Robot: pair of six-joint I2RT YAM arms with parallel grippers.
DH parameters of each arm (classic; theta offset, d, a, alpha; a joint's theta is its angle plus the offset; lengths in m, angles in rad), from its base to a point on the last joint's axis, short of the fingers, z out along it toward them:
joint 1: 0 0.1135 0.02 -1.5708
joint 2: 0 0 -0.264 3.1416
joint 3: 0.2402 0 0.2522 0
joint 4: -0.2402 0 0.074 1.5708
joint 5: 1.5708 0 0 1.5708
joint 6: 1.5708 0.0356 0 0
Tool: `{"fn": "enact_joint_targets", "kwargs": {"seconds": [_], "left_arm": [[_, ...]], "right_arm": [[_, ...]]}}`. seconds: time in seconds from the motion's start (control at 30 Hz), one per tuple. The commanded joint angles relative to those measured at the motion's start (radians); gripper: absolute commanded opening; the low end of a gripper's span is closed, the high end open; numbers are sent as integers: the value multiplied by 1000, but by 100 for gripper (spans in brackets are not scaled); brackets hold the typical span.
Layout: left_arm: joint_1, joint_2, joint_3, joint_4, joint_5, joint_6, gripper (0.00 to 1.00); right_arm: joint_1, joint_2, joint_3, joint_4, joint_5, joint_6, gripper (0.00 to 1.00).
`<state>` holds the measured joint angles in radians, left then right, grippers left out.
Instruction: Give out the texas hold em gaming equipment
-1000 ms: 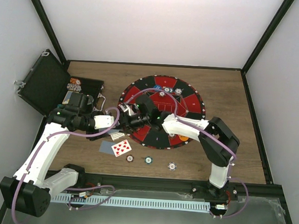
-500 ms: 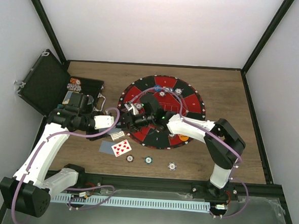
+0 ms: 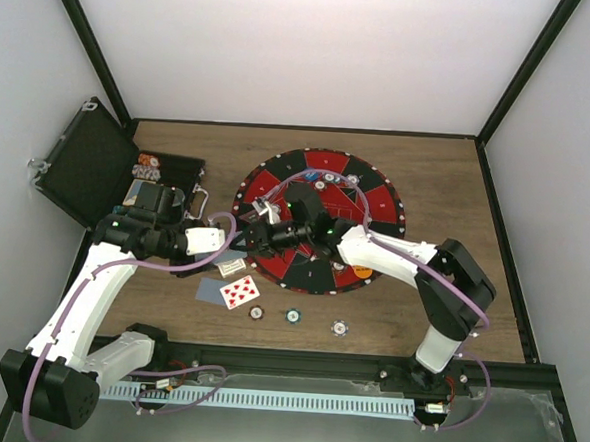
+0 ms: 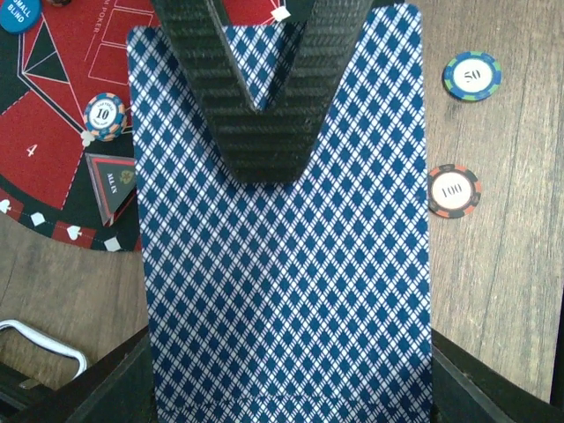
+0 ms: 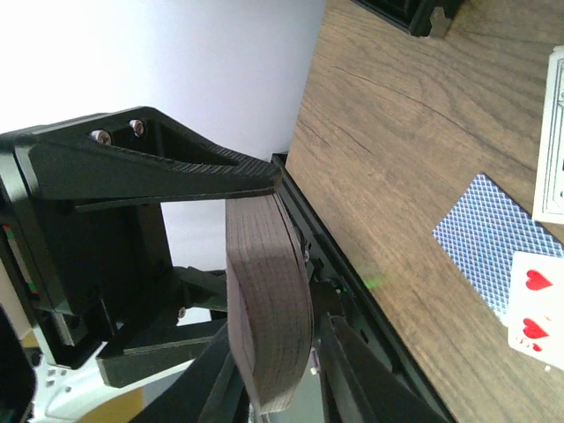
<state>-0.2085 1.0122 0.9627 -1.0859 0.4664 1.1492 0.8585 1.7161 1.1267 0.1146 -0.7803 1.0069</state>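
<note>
My left gripper is shut on a deck of cards with blue diamond backs and holds it above the table, left of the mat. My right gripper has reached over to it. One of its black fingers lies over the top card. In the right wrist view the deck is edge-on between my right fingers, with a thin gap on one side. A hearts card, a face-down card and another card lie on the wood, with three chips in a row below.
The round red-and-black mat holds a few chips, one orange. The open black case with chips stands at the far left. Chips marked 50 and 100 lie right of the deck.
My right gripper has shifted only slightly at the deck's end. The left arm and the deck have stayed still.
</note>
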Motion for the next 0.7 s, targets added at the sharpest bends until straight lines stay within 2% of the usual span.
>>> {"fn": "enact_joint_targets", "kwargs": {"seconds": [0.0, 0.1, 0.23, 0.53, 0.67], "left_arm": [[0, -17, -12, 24, 4, 10, 4], [0, -12, -16, 25, -2, 13, 4], [0, -9, -19, 28, -2, 12, 4], [0, -7, -31, 40, -23, 12, 4], [0, -8, -35, 37, -36, 13, 4]], "right_arm": [[-12, -36, 5, -34, 23, 2, 17], [-12, -54, 7, -52, 36, -3, 8], [-16, -75, 2, -68, 45, -10, 1], [-65, -124, -43, -54, 22, 7, 1], [-139, -169, -59, -98, 9, -26, 1]]}}
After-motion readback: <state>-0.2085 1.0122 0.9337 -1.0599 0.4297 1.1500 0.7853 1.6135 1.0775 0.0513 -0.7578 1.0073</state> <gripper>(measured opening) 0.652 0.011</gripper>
